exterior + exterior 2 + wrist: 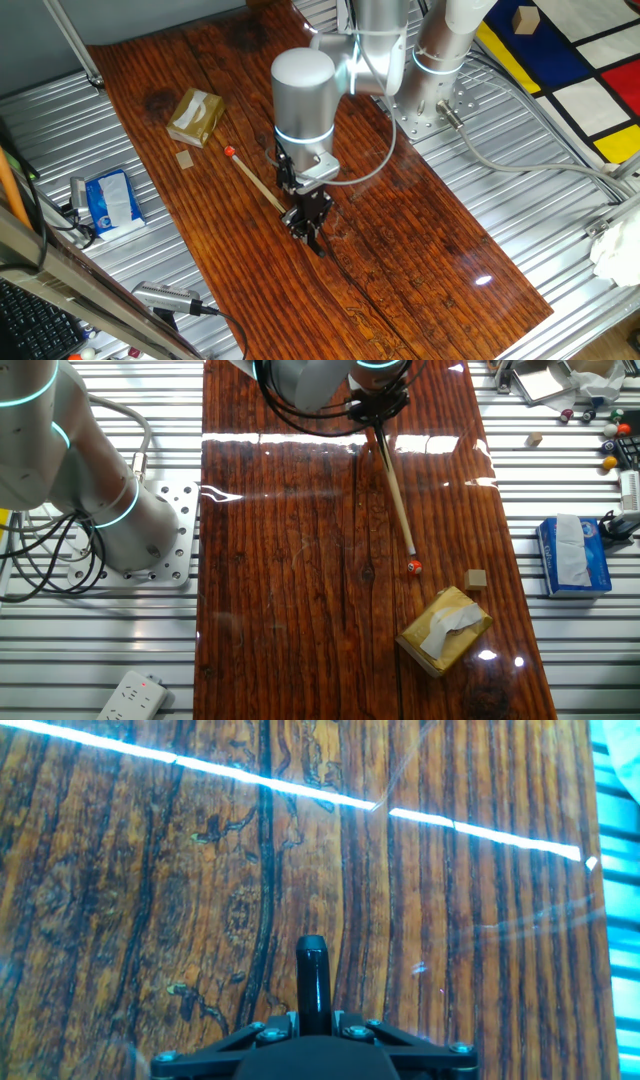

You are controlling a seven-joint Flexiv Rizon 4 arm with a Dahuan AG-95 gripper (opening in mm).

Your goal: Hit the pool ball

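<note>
The pool ball [229,152] is a tiny red-orange sphere on the wooden table [420,260], left of the arm. It also shows in the other fixed view [414,567]. My gripper [306,226] is shut on a thin wooden cue stick [258,183], low over the table. The stick runs from the gripper to the ball, and its tip [412,552] lies right at the ball; I cannot tell if they touch. In the hand view the stick's black butt end [312,970] pokes out between my fingers [312,1023]. The ball is out of the hand view.
A tan cardboard tissue box [195,117] [445,630] and a small flat tan block [184,160] [476,579] lie just beyond the ball. A blue tissue pack [575,555] and several coloured balls [610,445] lie off the wood. The arm's base [150,540] stands beside the table.
</note>
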